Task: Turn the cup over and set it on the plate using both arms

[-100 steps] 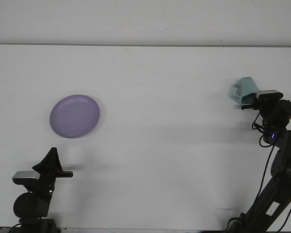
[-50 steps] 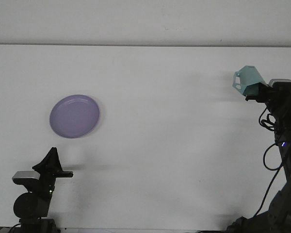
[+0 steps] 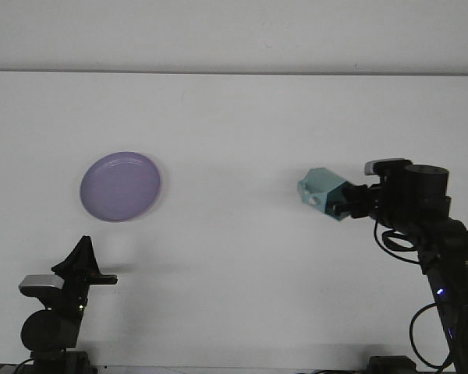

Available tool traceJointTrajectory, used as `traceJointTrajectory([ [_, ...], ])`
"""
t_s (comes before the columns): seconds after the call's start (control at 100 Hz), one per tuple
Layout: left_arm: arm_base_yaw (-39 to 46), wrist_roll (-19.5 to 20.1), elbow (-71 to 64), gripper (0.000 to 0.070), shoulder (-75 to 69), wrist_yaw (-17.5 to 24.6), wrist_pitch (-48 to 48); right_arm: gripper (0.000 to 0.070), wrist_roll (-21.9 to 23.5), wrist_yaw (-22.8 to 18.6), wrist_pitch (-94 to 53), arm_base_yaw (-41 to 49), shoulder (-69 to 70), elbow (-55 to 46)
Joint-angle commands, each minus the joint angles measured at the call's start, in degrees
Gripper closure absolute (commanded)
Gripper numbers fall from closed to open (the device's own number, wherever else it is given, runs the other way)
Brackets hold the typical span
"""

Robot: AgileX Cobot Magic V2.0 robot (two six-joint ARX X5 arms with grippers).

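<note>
Though up at the far right edge of the frame a second ago, now carries the cup (image 3: 322, 192) right of centre and lower, swung well inward over the table (image 3: 234, 117). Grips it with the right gripper (image 3: 347, 201), clamped narrow on the cup's right side and reaching in from the right. Shows the cup turned as well: earlier tipped with its handle loop towards the left, now lying more on its side, a faceted end facing the upper left of the frame and a small pale spot on the lower face. Suggests the flip is under way or about done, though cannot confirm from this view which end is the mouth. Leaves the placing undone: cup well apart from the plate (image 3: 120, 186), with a broad stretch of bare table between. Keeps the left gripper (image 3: 82, 261) parked in the lower left of the frame, below the plate, unmoved across all three pictures; cannot tell whether open or closed. Points, probably, to the right gripper itself setting the cup down near the middle. As for materials: pale teal cup, angular and faceted rather than round, matte, likely light hard plastic. Lavender plate, round and shallow with a low raised rim, smooth with a faint sheen. White matte tabletop, plain and flat, soft shadows only.
</note>
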Motion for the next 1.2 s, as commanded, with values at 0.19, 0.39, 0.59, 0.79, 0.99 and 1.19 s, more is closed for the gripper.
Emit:
traceJointTrajectory([
  [0.19,-0.07,-0.15,0.35,0.0688,-0.11,-0.11,0.85,0.0694,-5.66,9.94,-15.47,15.19,3.04,5.73],
  [0.39,-0.07,-0.15,0.35,0.0688,-0.11,0.31,0.83,0.0694,-5.68,15.23,-24.06,25.57,8.87,10.78],
  [0.59,-0.07,-0.13,0.35,0.0688,-0.11,0.39,0.83,0.0694,-6.54,16.17,-28.76,30.97,16.15,13.51],
  [0.79,-0.07,-0.13,0.35,0.0688,-0.11,0.39,0.83,0.0694,-7.63,16.28,-29.68,33.35,23.06,13.7],
  [0.99,-0.07,-0.13,0.35,0.0688,-0.11,0.39,0.83,0.0694,-8.07,16.52,-29.46,33.48,27.43,13.7],
  [1.19,-0.07,-0.13,0.35,0.0688,-0.11,0.39,0.81,0.067,-9.53,16.76,-29.07,33.51,28.17,13.7],
])
